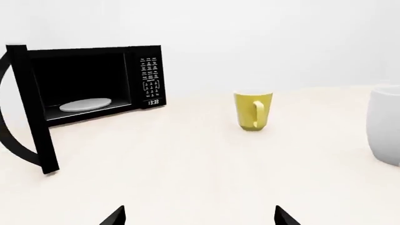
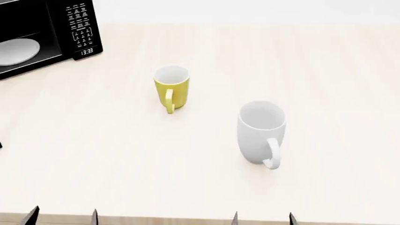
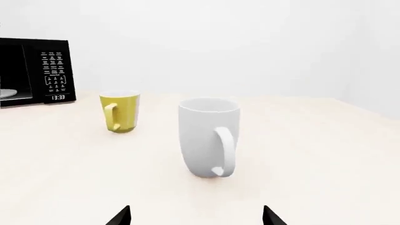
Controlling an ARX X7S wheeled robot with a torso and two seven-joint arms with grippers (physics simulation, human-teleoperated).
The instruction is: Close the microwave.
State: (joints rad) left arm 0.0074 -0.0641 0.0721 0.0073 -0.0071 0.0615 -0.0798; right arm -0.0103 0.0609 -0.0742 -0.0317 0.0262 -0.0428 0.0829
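Note:
The black microwave (image 1: 93, 82) stands at the table's far left with its door (image 1: 31, 108) swung wide open, edge-on to the left wrist view, its curved handle bulging outward. A white round plate (image 1: 85, 104) lies inside; the keypad and clock reading 13:33 are on its right. It also shows in the head view (image 2: 44, 33) and the right wrist view (image 3: 34, 70). My left gripper (image 1: 198, 216) is open and empty, low over the table's near edge, well short of the door. My right gripper (image 3: 196, 216) is open and empty, facing the white mug.
A yellow mug (image 2: 170, 87) stands mid-table, right of the microwave. A larger white mug (image 2: 261, 133) stands nearer, to its right, handle toward me. The light wooden table (image 2: 350, 93) runs to a near edge at the bottom of the head view.

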